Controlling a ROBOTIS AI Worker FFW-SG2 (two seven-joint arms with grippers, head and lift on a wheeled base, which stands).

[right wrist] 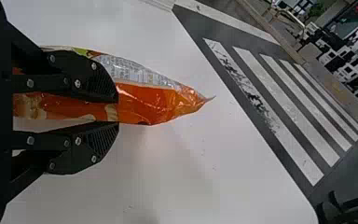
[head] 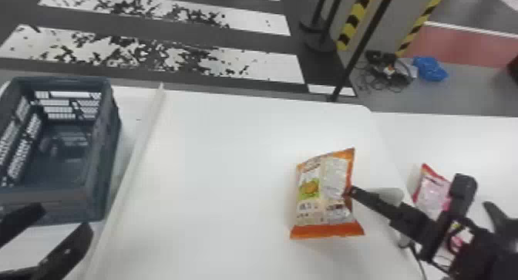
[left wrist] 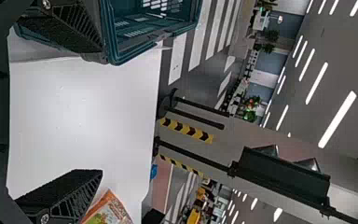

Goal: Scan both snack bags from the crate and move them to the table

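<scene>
My right gripper (head: 350, 192) is at the right edge of the orange snack bag (head: 322, 196), whose printed face shows above the white table. In the right wrist view, the right gripper (right wrist: 118, 111) is shut on the orange bag (right wrist: 161, 102), which sticks out past the fingertips. A red-and-pink snack bag (head: 431, 191) lies farther right, partly behind the right arm. The crate (head: 98, 200) stands at the far left with no bag visible inside. Before it, my left gripper (head: 64, 220) is open and holds nothing; the left wrist view shows the same gripper (left wrist: 100, 116) with fingers wide apart.
A raised pale strip (head: 133, 163) runs along the white table (head: 216, 163) beside the crate. A pale grey object (head: 389, 196) sits behind the right gripper, with a dark cable near it. Posts stand on the floor beyond the table.
</scene>
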